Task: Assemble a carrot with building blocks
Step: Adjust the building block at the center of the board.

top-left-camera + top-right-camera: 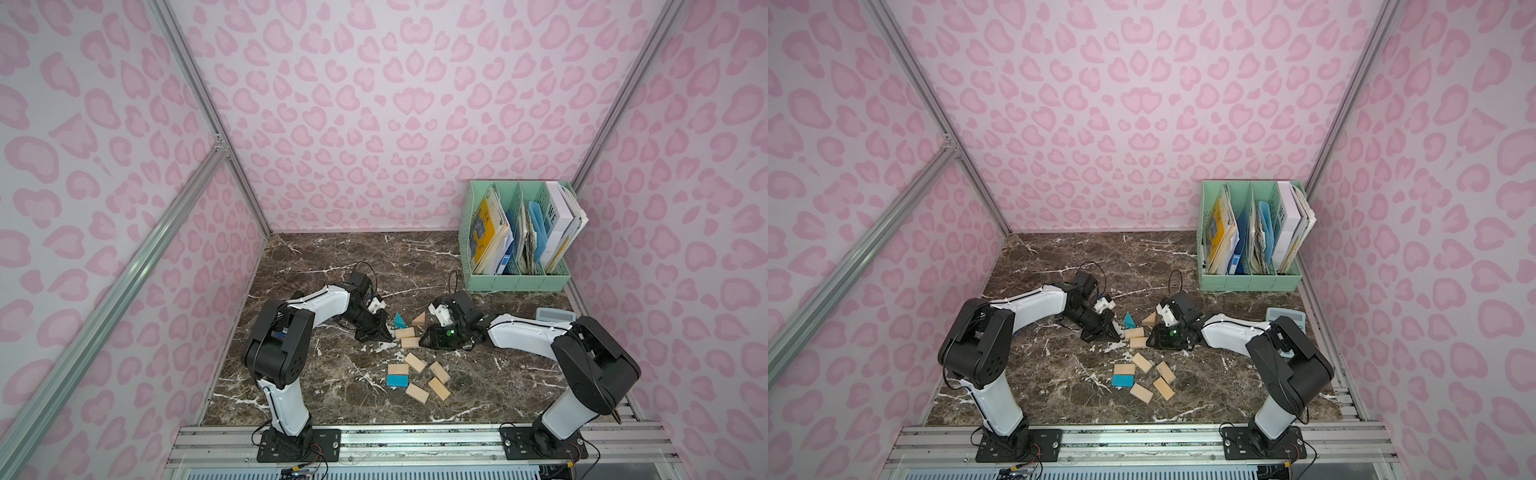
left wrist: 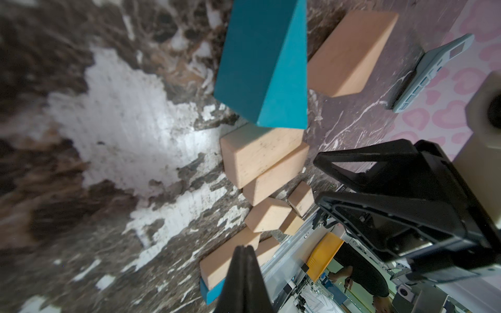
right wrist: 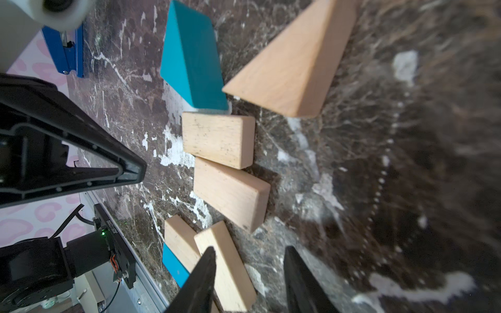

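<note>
The carrot [image 1: 404, 333] is only partly built, and it lies flat in the middle of the dark brown marble worktop [image 1: 332, 270]. Its long line runs from the robot's side toward the back wall. At the far end are a blue wooden triangle block [image 1: 399, 321] and a light wood triangle block [image 1: 419, 319], side by side. Next come two light wood rectangle blocks [image 3: 218, 139], laid crosswise, one after the other. The blue triangle touches the first rectangle.

Closer to the robot lie the loose building blocks [image 1: 417, 392] — five light wood rectangles pointing all ways, and one blue rectangle block [image 1: 397, 380] snug against a wood one.

The left arm's fingers [image 2: 245, 271] are pressed together with nothing in them, low by the left side of the two rectangles. The right arm's fingers [image 3: 202, 279] are spread apart and hold nothing, low on the other side.

Farther off sit a light blue calculator [image 1: 555, 314] by the right wall and a green file holder full of papers [image 1: 517, 282] in the back corner.
</note>
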Robot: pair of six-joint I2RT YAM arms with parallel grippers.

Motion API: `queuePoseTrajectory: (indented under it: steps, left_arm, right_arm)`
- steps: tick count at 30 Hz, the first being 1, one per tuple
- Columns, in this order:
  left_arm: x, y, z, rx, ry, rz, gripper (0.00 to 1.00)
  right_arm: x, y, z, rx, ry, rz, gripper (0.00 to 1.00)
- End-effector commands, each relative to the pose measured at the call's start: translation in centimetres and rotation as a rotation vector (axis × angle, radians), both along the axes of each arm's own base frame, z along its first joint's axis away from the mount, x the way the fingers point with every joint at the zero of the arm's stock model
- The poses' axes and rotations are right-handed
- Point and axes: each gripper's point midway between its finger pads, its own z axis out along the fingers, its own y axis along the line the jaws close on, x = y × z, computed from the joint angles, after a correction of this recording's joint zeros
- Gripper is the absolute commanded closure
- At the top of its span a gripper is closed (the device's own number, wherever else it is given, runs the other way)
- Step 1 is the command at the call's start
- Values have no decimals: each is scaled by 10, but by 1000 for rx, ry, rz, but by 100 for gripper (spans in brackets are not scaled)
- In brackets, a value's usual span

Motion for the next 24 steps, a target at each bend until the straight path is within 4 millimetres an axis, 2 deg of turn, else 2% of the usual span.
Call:
queuePoseTrajectory:
  steps: [1,4,7,10,13,17,24]
  left_arm:
    - [1,1,3,10,-3,2,100]
    - [1,0,1,8,6,-1,100]
    - [0,-3,-4,11,16,-8,98]
    - [-1,-8,-12,7,37,-15,84]
    - [-1,-14,-19,9,44,-21,77]
    - [1,-21,-24,17,46,-31,76]
    - [3,-27,-31,36,45,-33,76]
  right_arm:
    - [8,-17,6,-20,-42,-29,56]
    - [12,-29,6,-10,-36,-54,56]
    - [11,-27,5,1,-28,-44,56]
    - [9,-15,3,21,-18,-29,56]
    - [8,-4,0,33,-6,-10,57]
    - [6,5,-4,30,2,12,57]
    - [6,8,-12,31,16,23,57]
